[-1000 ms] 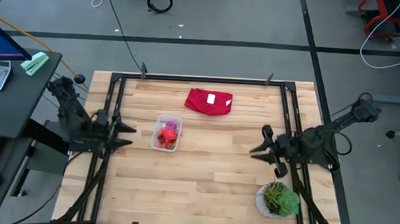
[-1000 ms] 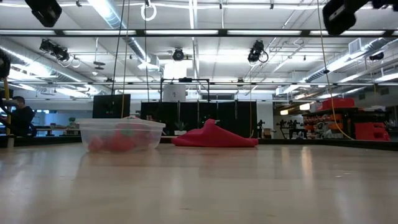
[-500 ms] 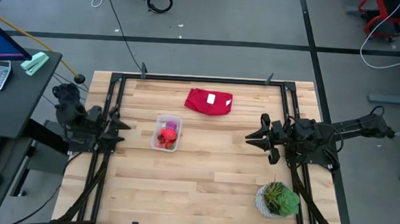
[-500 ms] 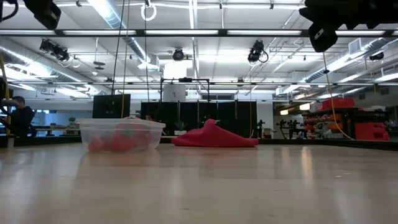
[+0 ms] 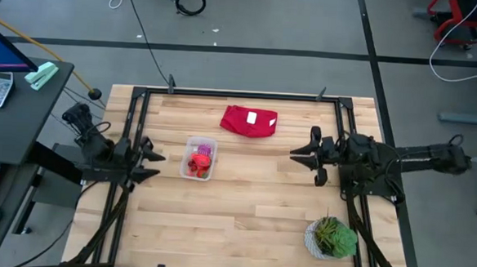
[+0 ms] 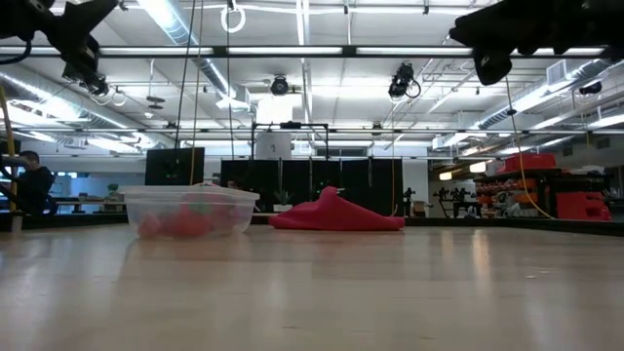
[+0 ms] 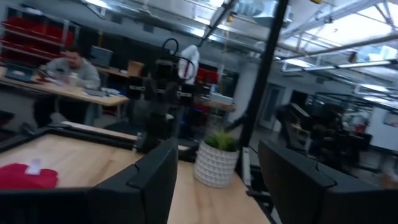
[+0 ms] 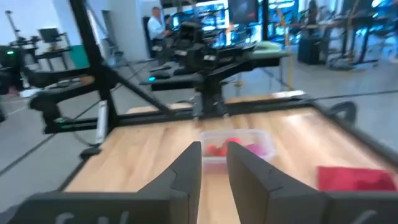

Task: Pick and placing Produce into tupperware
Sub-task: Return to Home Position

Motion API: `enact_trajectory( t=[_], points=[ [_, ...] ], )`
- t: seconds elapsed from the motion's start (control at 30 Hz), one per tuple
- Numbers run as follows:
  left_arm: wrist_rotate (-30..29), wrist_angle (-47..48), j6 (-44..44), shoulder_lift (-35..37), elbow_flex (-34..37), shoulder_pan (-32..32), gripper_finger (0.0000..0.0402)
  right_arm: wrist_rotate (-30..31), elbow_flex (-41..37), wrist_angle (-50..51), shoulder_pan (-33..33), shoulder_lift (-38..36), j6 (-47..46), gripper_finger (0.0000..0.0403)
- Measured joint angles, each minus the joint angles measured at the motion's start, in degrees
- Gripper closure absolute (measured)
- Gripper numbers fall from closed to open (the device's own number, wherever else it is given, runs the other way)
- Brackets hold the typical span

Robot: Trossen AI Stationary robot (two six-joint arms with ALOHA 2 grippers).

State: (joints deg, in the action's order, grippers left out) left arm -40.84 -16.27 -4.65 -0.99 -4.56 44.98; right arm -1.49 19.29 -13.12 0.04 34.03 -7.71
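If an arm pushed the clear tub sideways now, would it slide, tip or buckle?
Likely slide: the tupperware sits low and wide on the smooth wooden table, so tipping seems unlikely. Its thin clear walls would probably flex if squeezed. The produce inside looks small, so probably still light.

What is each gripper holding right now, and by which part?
Nothing. The left gripper and right gripper are both open and empty; the produce lies in the tupperware.

A robotics lab in an open industrial hall: strip lights (image 6: 292,51) and exposed ducts (image 6: 210,73) overhead, cables (image 5: 191,0) across the grey concrete floor (image 5: 293,30), a black-framed wooden table (image 5: 242,211), a person (image 7: 71,67) at a desk (image 7: 68,94) (red shelving (image 7: 37,34) behind).
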Motion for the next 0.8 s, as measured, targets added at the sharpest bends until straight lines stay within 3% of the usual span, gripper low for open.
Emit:
enact_trajectory(
  t=[0.27, 0.53, 0.8],
  points=[
    [1.66, 0.34, -2.17, 0.0, 0.35, -7.92, 0.0179, -16.04, 0.0, -2.42, -13.53, 2.82, 0.03, 0.0318],
    [16.97, 0.24, -1.53, 0.0, 0.35, -17.16, 0.018, -25.14, 0.02, -12.82, -19.75, 11.09, -0.01, 0.0318],
    [21.62, 10.0, -9.02, 0.0, 0.35, -22.97, 0.0185, -26.08, 0.04, -14.74, -19.92, 17.67, -1.75, 0.0318]
  ],
)
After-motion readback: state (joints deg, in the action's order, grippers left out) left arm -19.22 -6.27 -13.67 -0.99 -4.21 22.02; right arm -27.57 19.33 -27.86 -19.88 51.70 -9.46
